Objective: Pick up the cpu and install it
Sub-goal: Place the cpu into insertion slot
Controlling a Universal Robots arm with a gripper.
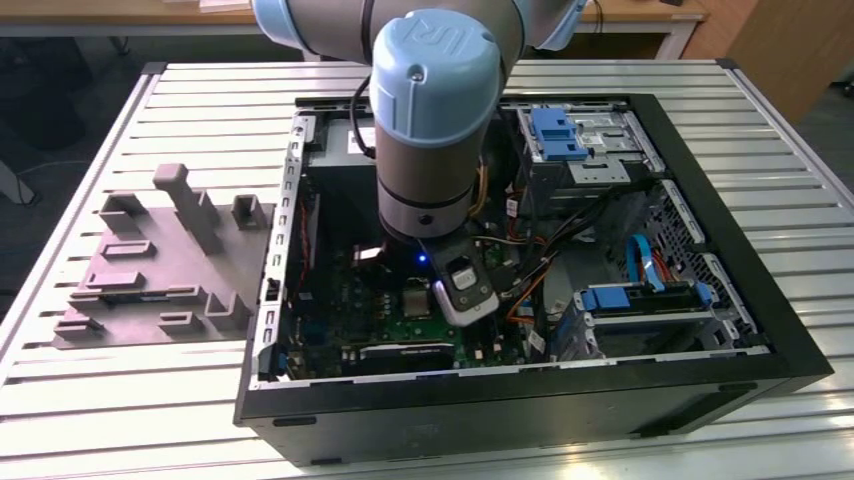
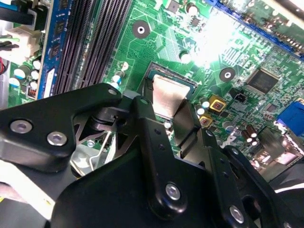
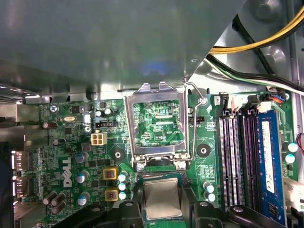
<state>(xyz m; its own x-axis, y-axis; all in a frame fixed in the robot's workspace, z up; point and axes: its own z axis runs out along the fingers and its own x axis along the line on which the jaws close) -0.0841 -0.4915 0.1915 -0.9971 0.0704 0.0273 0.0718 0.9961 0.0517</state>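
Squarely — flat, dull-silver cpu (image 2: 169, 92) beneath the matte black pincer (image 2: 164, 109)

Exterior view: even, diffuse room light falls over the table (image 1: 120, 400); the open computer case (image 1: 534, 420) holds deep shade beneath the arm (image 1: 434, 120), broken by one small blue lamp (image 1: 422, 258). Second wrist view: a white glare patch (image 2: 216, 31) burns out detail on the green board (image 2: 156, 42), while the gripper (image 2: 164, 111), close to the lens, reads black and soft. First wrist view: board evenly lit, cpu (image 3: 162, 199) with a dull sheen, grey metal panel (image 3: 95, 42) dim with a faint bluish reflection
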